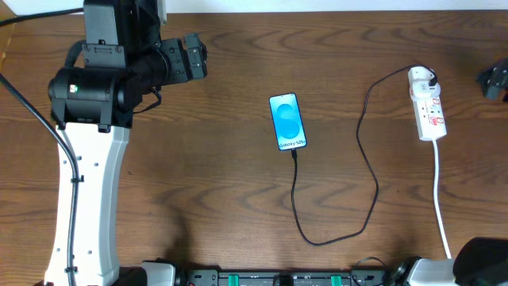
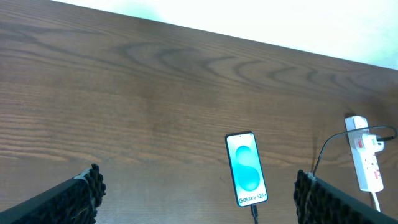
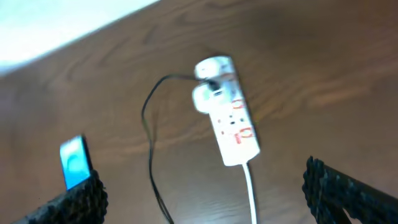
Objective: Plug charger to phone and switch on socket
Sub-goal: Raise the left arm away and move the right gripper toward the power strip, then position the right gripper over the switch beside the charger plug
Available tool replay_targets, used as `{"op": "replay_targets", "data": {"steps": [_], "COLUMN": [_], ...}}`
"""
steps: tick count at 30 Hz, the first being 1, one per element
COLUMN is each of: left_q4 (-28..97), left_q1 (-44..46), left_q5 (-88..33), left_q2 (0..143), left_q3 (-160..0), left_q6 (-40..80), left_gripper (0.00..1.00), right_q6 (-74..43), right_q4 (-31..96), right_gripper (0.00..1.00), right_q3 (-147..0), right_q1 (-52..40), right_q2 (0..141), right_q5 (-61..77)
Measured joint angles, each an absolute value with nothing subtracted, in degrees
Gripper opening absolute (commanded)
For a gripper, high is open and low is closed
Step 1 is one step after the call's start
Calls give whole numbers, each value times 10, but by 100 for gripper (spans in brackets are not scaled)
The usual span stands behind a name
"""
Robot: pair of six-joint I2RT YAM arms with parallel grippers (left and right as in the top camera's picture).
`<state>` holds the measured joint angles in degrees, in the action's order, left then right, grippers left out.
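Hovering above the counter (image 1: 206,175), the left hand (image 2: 199,183) and the right hand (image 3: 204,179) both have their fingers spread wide and grip nothing. The phone (image 1: 287,121) lies ahead of the left hand, closer to its right finger, with its screen lit. The socket (image 3: 229,124) lies ahead of the right hand, between its fingers. The charger (image 1: 294,183) appears to be already in the phone, so the switch is probably what remains. That switch is small, and a wide-open hand coming down on it could shove the light strip sideways or knock the white adapter (image 3: 208,93) loose. Dragging the strip would tug the cable and could pull the tip out of the phone. Only the overhead view shows the whole cable loop and its tip meeting the phone's near edge. The right wrist view, though blurred, shows the adapter seated at the strip's far end. No view shows whether the switch is on.
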<state>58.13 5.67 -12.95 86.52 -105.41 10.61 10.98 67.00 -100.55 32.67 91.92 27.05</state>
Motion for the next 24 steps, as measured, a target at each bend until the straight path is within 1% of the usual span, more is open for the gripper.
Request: {"op": "replay_targets", "data": {"steps": [4, 8, 15, 24], "left_q4": [581, 581, 581, 582], "left_q1": [57, 57, 57, 57], "left_q5": [-129, -129, -130, -130], "left_q2": [865, 865, 865, 865], "left_q3": [-1054, -1054, -1054, -1054], "left_q6": [106, 106, 106, 106], "left_gripper": [99, 99, 99, 98], "right_q6": [162, 183, 190, 192], "right_q4": [667, 641, 595, 549], "right_gripper": [99, 99, 99, 99], "right_q3": [-1006, -1006, -1006, -1006], "right_q1": [326, 326, 325, 315], "right_q2": [978, 1057, 1158, 1230], "right_q5": [304, 316, 344, 361]}}
